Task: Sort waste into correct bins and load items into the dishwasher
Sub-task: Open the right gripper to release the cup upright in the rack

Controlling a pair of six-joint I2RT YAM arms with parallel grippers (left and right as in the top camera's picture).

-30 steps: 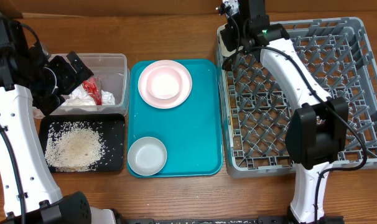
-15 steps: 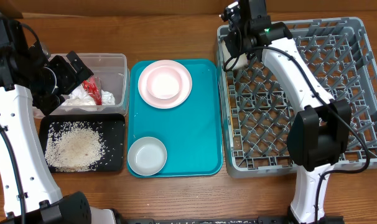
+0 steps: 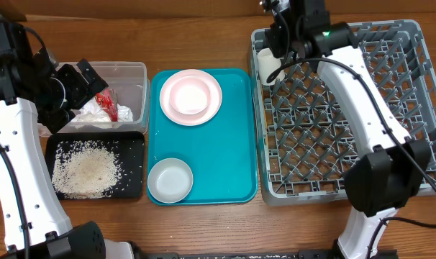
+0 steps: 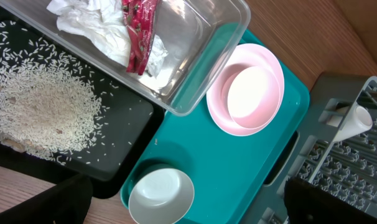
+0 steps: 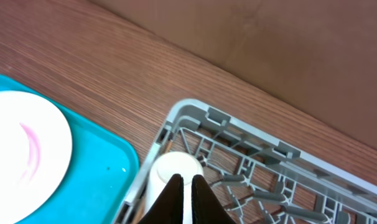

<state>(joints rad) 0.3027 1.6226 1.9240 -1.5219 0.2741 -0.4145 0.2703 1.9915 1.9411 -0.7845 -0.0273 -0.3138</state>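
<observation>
Cup (image 3: pixel 267 68) leans in rack (image 3: pixel 311 194) corner, braced by walls. Right tool (image 5: pixel 183 181) closed above (grip cannot be told); left tool (image 3: pixel 87 88) spread.

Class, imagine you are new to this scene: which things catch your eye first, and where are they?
The bright teal tray sits in the middle, carrying a pink plate with a bowl on it. Left of it, white rice lies piled on a black tray.

A white cup (image 3: pixel 267 67) sits in the grey rack's (image 3: pixel 311 147) corner.
</observation>
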